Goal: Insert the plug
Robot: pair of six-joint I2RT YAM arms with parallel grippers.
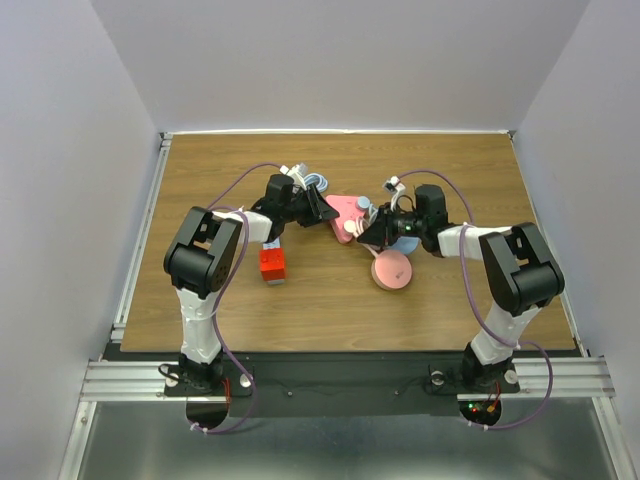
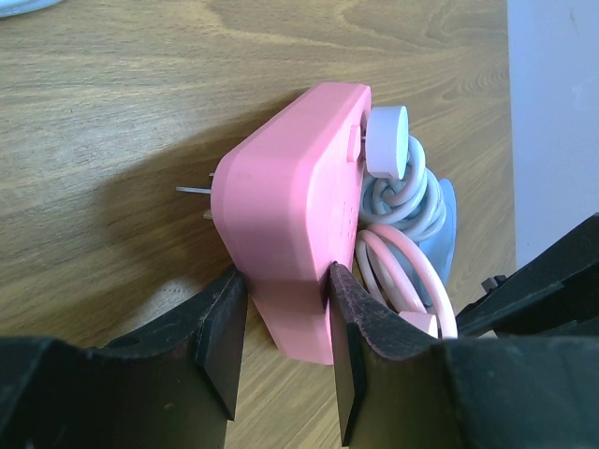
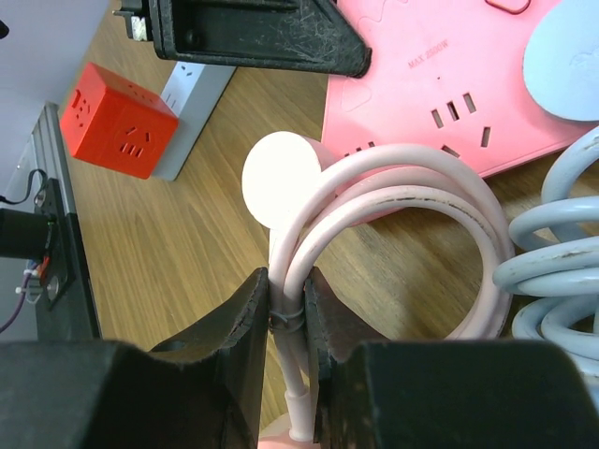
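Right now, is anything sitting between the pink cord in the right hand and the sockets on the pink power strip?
Partly. A pale blue round plug covers part of the pink power strip, its coiled cable beside it. The sockets nearest the pink cord in the right hand show uncovered.

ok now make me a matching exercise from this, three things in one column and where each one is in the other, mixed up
Things:
1. pink power strip
2. pink cable
3. red cube

Places:
a. pinched in the right gripper
b. on top of a white strip
c. clamped in the left gripper

Pairs: 1-c, 2-a, 3-b
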